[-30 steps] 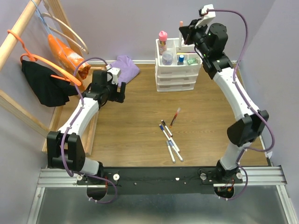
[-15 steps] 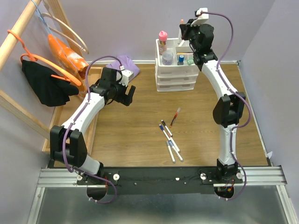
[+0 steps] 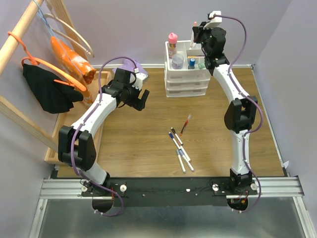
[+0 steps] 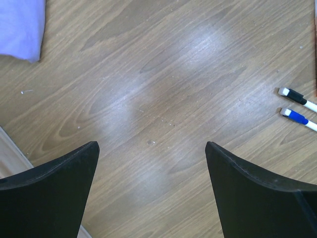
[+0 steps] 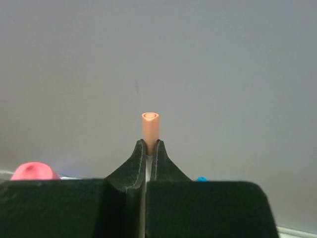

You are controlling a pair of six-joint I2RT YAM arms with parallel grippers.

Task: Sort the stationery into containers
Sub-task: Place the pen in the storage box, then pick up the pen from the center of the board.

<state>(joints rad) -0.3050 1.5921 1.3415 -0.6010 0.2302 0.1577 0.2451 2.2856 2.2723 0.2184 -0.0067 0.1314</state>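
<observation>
My right gripper is shut on a thin white marker with a peach cap, held upright above the back of the divided top tray of the white drawer unit. In the right wrist view the cap sticks up from between the closed fingertips of the gripper. The tray holds a pink-capped glue bottle, a grey round jar, a blue-capped item and a mint highlighter. Several thin markers lie mid-table. My left gripper is open and empty over bare wood, left of them.
In the left wrist view a black-capped marker and a blue-capped marker lie at the right edge, and the purple cloth lies at the top left. A long wooden tray and a hanger rack stand at the left.
My left arm has swung right, out over the table toward the markers. My right arm has drawn in and turned, carrying the peach-capped marker over the back of the tray.
</observation>
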